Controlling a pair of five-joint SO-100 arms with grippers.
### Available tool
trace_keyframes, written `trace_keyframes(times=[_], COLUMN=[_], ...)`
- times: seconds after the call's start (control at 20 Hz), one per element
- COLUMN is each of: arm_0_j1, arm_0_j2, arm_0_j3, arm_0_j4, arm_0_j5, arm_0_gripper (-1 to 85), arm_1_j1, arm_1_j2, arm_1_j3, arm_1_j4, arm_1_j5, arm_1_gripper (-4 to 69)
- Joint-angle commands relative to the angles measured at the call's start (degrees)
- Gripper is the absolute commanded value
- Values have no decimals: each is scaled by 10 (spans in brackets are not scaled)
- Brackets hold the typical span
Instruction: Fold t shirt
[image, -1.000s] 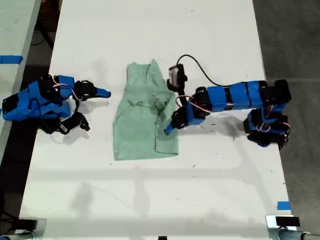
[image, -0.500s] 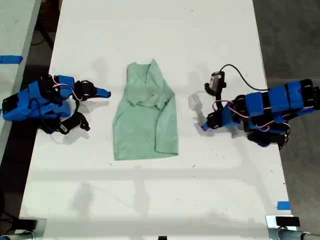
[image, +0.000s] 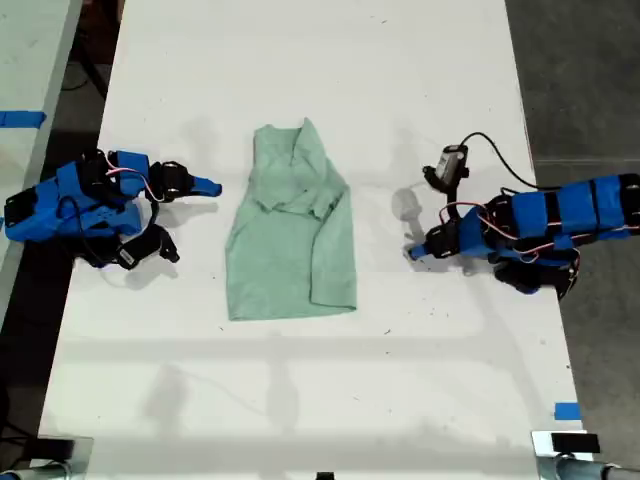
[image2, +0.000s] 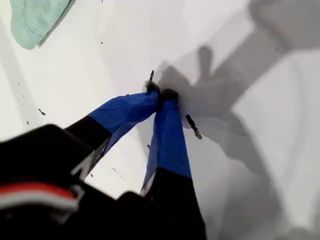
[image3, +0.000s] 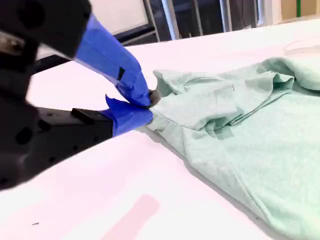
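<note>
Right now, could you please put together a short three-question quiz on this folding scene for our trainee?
1. True or false: my first gripper is clamped on the t shirt.
2. In the exterior view, where is my second gripper? A) left of the t shirt, apart from it; B) right of the t shirt; C) resting on top of the t shirt.
3. What surface does the t shirt lie on?
Key: 1 false: its jaws are shut on nothing, tips down at the bare table. 2 A. 3 the white table.

Soft matt cloth t shirt (image: 292, 229), smooth, perhaps laminate, table (image: 300, 390)
</note>
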Motion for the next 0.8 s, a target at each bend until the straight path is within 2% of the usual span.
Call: trace_keyframes(times=[0.0, 0.05, 0.1, 0.75], arm_0_j1=[4, 4, 4, 12], arm_0_j2=[4, 4, 4, 4], arm_0_j3=[19, 19, 19, 20], arm_0_j4=[-1, -1, -1, -1], arm_0_j5=[-10, -11, -11, -11], arm_0_gripper=[-3, -3, -3, -3], arm_1_j1=[8, 7, 14, 30], arm_1_j2=[258, 387, 389, 389], arm_1_j3=[67, 77, 76, 76], arm_1_j4=[132, 238, 267, 291], arm_1_j5=[15, 26, 27, 83], arm_1_gripper=[15, 15, 15, 19])
